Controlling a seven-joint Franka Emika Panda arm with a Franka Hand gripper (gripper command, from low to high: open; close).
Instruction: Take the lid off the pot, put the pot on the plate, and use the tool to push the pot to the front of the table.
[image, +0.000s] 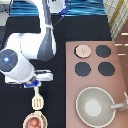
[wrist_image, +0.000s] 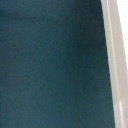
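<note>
The pale-pink lid (image: 83, 50) lies on the stove's upper-left burner, off the pot. The pot (image: 33, 122), reddish-brown inside, sits on the cream plate (image: 42, 119) at the exterior view's bottom left on the black table (image: 20, 30). The cream spatula (image: 37, 99) stands just above the pot, its slotted head toward the pot and its handle running up under the hand. My gripper (image: 36, 84) is at the top of the spatula handle. The wrist view shows dark table and the pale handle (wrist_image: 116, 60) along one edge.
The pinkish-brown stove counter (image: 120, 75) fills the exterior view's right side with black burners (image: 102, 50). A large grey-green pan (image: 96, 106) with a long handle sits at the counter's lower part. The robot arm covers the table's left middle.
</note>
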